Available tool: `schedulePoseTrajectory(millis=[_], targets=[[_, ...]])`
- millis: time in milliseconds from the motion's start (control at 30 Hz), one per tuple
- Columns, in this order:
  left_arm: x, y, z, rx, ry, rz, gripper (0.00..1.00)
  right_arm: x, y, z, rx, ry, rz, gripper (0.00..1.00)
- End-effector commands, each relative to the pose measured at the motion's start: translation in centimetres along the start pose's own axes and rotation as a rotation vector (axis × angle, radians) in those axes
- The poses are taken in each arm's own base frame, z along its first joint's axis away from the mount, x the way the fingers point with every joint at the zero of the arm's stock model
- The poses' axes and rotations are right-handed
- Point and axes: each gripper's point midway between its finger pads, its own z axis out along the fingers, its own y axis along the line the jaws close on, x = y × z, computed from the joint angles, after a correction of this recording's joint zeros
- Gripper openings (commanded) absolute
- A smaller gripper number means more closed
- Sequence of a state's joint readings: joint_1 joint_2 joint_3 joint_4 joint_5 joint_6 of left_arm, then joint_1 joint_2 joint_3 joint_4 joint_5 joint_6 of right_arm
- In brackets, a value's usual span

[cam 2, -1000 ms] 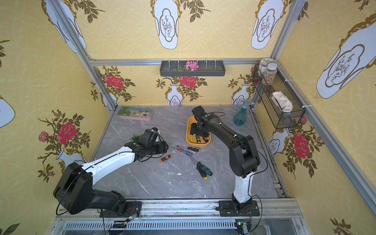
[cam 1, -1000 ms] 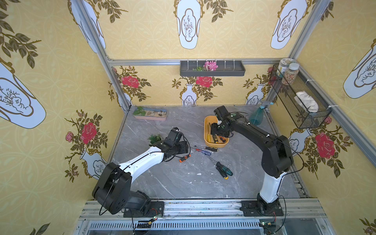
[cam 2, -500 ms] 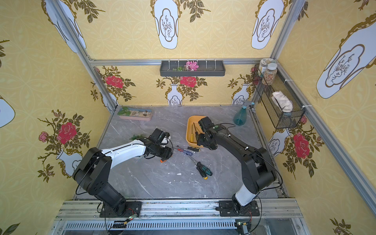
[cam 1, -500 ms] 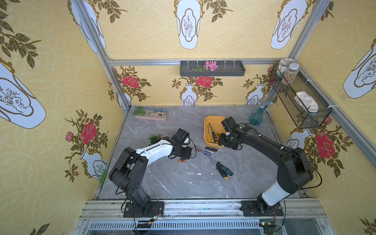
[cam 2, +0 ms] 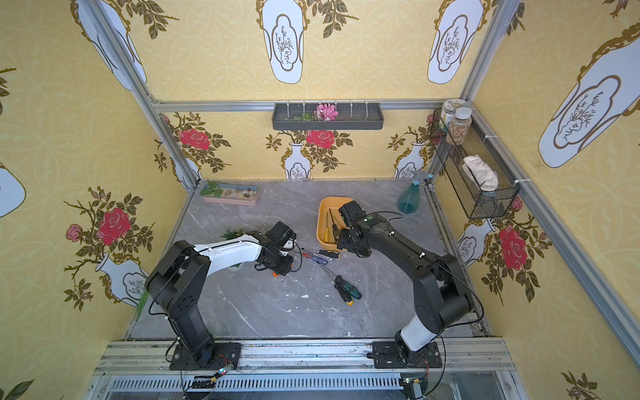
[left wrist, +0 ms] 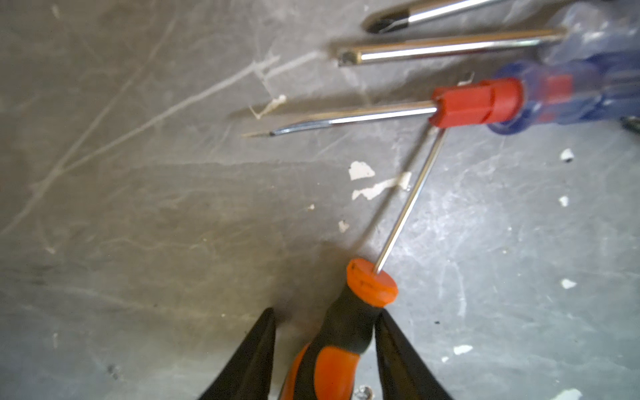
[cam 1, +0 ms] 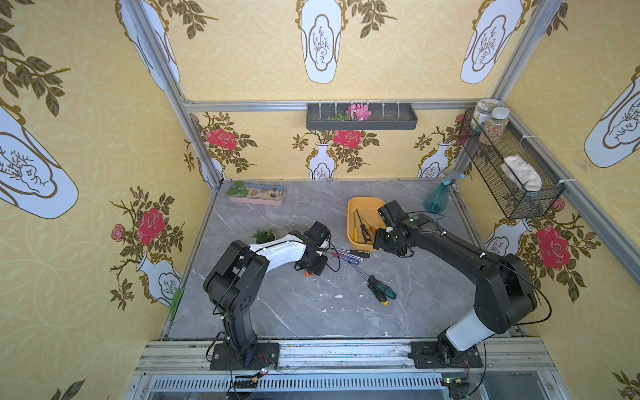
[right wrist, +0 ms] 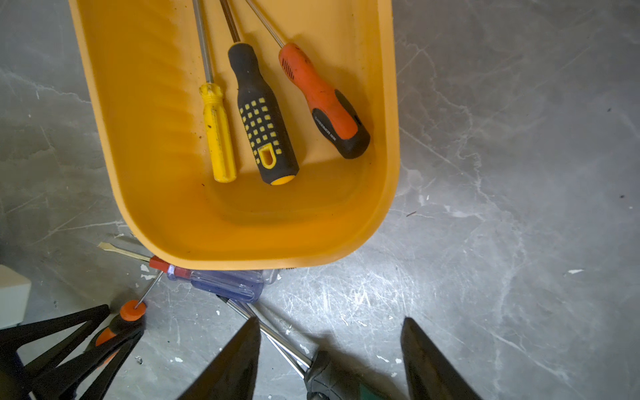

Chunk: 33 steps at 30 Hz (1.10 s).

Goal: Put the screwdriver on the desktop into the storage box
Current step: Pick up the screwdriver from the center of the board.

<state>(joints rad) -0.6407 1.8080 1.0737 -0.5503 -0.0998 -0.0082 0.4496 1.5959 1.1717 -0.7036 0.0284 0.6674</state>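
The orange-yellow storage box (cam 1: pixel 365 199) (right wrist: pixel 259 242) stands on the grey desktop (cam 1: pixel 311 311) and holds three screwdrivers (right wrist: pixel 266 131). An orange-and-black screwdriver (left wrist: pixel 346 332) (cam 1: pixel 307 273) lies on the desktop between the fingers of my left gripper (left wrist: pixel 325 311) (cam 1: pixel 313 266). One finger touches its handle and a gap shows at the other. My right gripper (right wrist: pixel 330 320) (cam 1: pixel 382 242) hangs open and empty just off the box's near end, above the shafts of two green-and-black screwdrivers (right wrist: pixel 329 377) (cam 1: pixel 379 291). Blue-clear screwdrivers (left wrist: pixel 478 107) (cam 1: pixel 349 254) lie between the arms.
A pink tray of pebbles (cam 1: pixel 256 195) sits at the back left, and a small plant (cam 1: pixel 264 235) stands by the left arm. A teal spray bottle (cam 1: pixel 437 197) is at the back right. A wire basket (cam 1: pixel 512 173) and a dark wall tray (cam 1: pixel 362 117) hang above.
My left gripper has come down over the orange-and-black screwdriver and its jaws have narrowed around the handle. My right gripper has drawn back from over the box to its near end.
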Motion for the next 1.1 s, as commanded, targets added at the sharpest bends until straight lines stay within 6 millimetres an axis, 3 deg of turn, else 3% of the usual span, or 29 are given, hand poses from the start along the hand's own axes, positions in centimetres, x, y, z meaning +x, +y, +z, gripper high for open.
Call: schedulePoseTrajectory(millis=[0, 500, 900, 1067], targets=[[2.1, 0.3, 0.9, -0.026, 0.096, 0.032, 0.43, -0.5, 0.0, -0.2, -0.002, -0.028, 0.011, 0.65], [3.0, 0.4, 0.5, -0.051, 0.138, 0.070, 0.19, -0.4, -0.1, -0.5, -0.001, -0.037, 0.017, 0.65], [6.2, 0.7, -0.9, -0.052, 0.210, -0.061, 0.15, -0.6, 0.0, -0.7, -0.008, -0.046, 0.020, 0.65], [5.6, 0.9, -1.9, -0.067, 0.161, -0.134, 0.15, -0.5, -0.2, -0.8, -0.010, -0.050, 0.020, 0.65]])
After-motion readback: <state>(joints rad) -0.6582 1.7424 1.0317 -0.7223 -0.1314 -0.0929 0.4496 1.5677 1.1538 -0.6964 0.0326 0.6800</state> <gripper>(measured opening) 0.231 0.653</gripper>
